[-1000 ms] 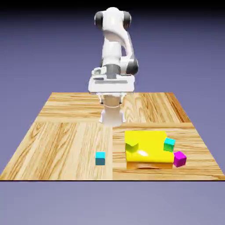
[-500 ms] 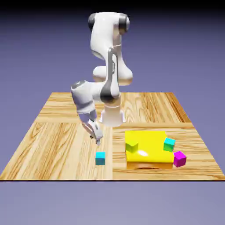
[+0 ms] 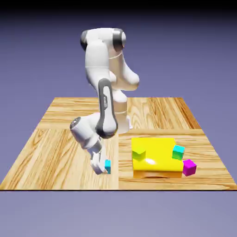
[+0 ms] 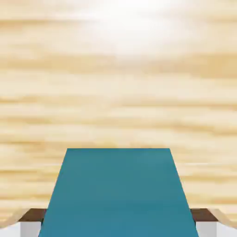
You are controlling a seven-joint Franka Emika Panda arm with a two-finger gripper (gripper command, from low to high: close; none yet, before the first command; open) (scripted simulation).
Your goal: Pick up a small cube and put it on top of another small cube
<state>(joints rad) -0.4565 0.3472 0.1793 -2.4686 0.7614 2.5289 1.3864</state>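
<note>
Teal-sided small cube (image 4: pixel 118 194) sits flat, seemingly square to the fingers (image 4: pixel 31 221) clamped on it.

White glossy arm (image 3: pixel 109 69), rounded segments, dk grey joint bands; gripper (image 3: pixel 100 167) w/ small grey fingertips (image 4: pixel 30 216).

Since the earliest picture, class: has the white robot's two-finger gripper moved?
Yes. The gripper has come down from above the wooden table's far half toward the camera, and is now closed on the tiny cyan cube left of the yellow slab.
</note>
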